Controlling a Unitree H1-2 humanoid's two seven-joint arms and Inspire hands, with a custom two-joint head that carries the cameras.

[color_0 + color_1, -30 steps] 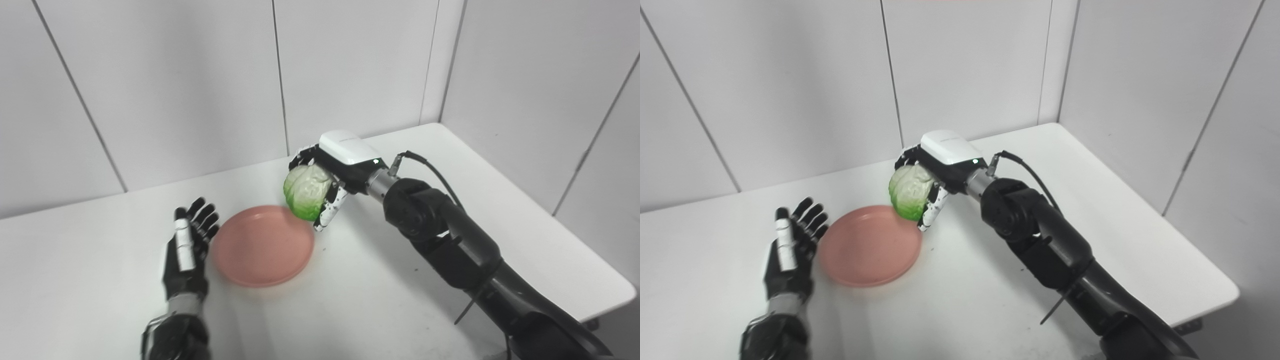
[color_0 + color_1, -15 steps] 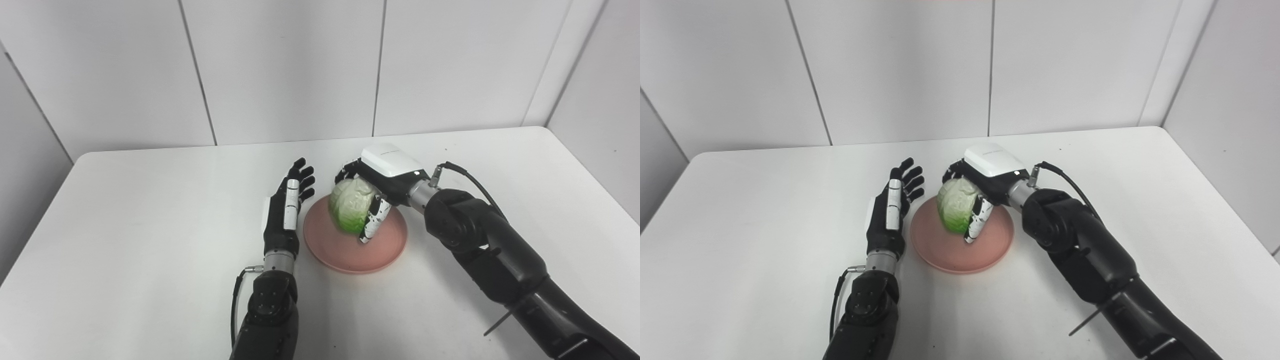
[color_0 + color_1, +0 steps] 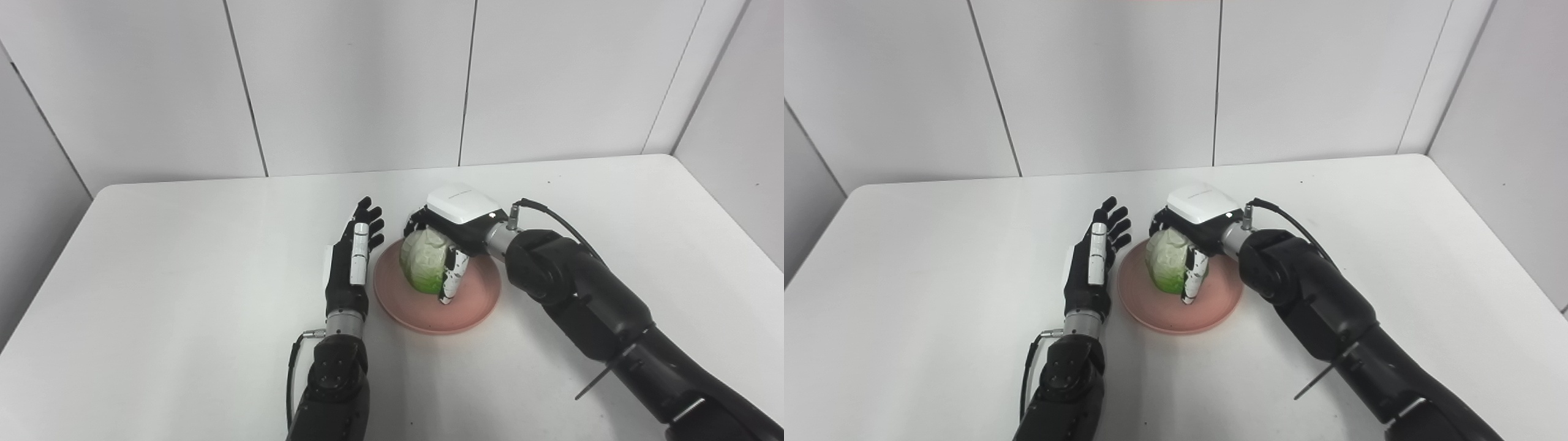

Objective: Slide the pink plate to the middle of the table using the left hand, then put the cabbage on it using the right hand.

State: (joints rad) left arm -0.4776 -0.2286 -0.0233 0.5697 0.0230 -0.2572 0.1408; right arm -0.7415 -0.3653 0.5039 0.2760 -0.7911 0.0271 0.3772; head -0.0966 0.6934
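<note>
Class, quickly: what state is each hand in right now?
Left hand: open, holding nothing, beside the pink plate.
Right hand: shut on the cabbage.

The plate (image 3: 438, 312) lies near the middle of the table (image 3: 153, 294). The cabbage (image 3: 422, 268) is over the back part of the plate, and the right hand (image 3: 456, 236) is wrapped around it from above and from the right; it is hard to tell if the cabbage touches the plate. The left hand (image 3: 350, 263) stands just beside the plate on its left, fingers spread and pointing to the back wall (image 3: 355, 86).
</note>
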